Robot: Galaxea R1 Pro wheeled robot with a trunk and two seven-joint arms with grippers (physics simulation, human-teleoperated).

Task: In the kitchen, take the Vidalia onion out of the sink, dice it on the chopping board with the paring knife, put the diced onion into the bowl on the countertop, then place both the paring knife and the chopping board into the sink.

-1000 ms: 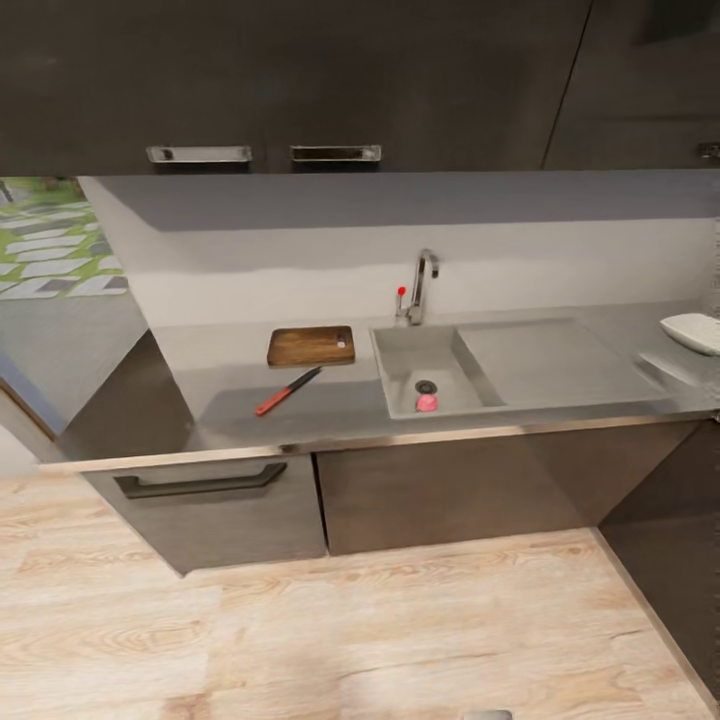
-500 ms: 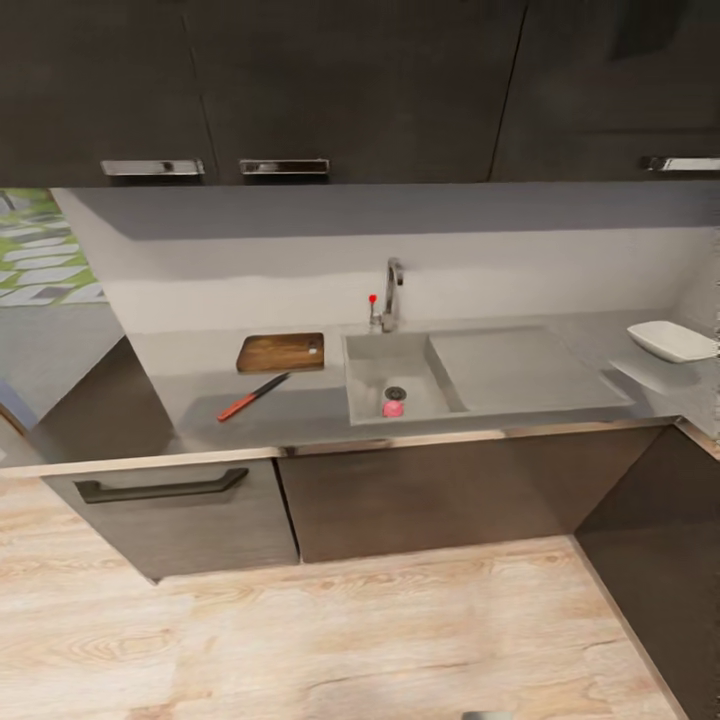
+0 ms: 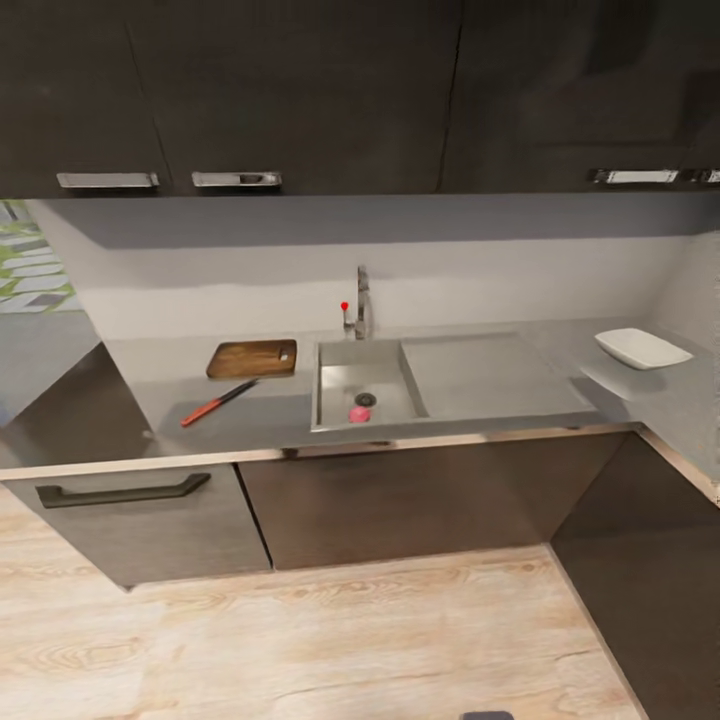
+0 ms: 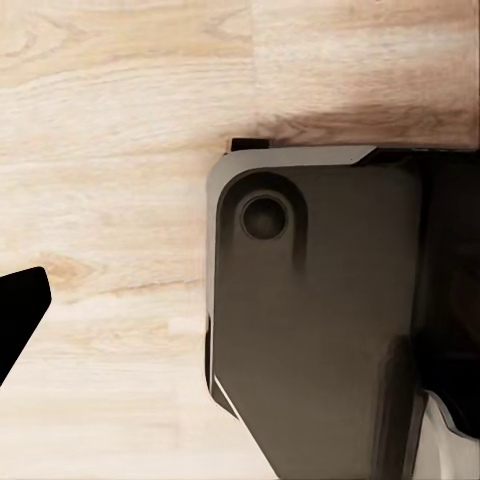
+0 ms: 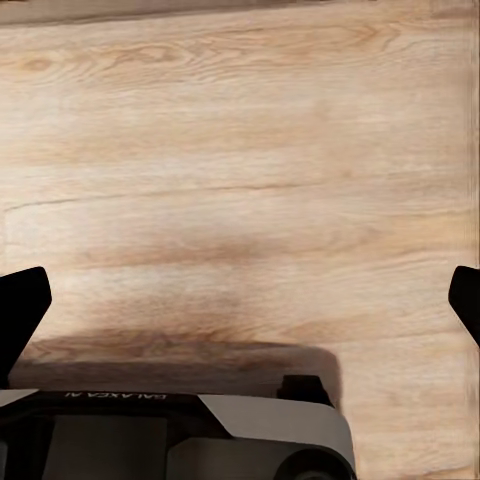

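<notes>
The Vidalia onion point(image 3: 358, 414), a small pink lump, lies in the sink point(image 3: 340, 380) beside the round drain. Left of the basin, the brown chopping board point(image 3: 252, 358) rests flat on the countertop point(image 3: 160, 385). The paring knife point(image 3: 217, 403), with a red handle and dark blade, lies just in front of the board. The white bowl point(image 3: 641, 348) stands far right on the worktop, beyond the drainboard point(image 3: 490, 375). All are some way ahead of me. My right gripper point(image 5: 240, 305) hangs open over wooden floor. My left gripper point(image 4: 240, 300) also looks open, one fingertip point(image 4: 20, 310) showing beside my dark base point(image 4: 320, 320).
The chrome tap point(image 3: 360, 298) with its red knob point(image 3: 344, 306) stands behind the basin. Dark wall cabinets point(image 3: 300, 90) hang above, and a drawer with a bar handle point(image 3: 122, 492) sits below the counter. The worktop turns a corner at the right point(image 3: 690, 420). Light wooden floor point(image 3: 350, 640) lies before the cabinets.
The whole head picture has slid left and a little down, so the camera has moved. Onion, board, knife and bowl keep their places on the counter.
</notes>
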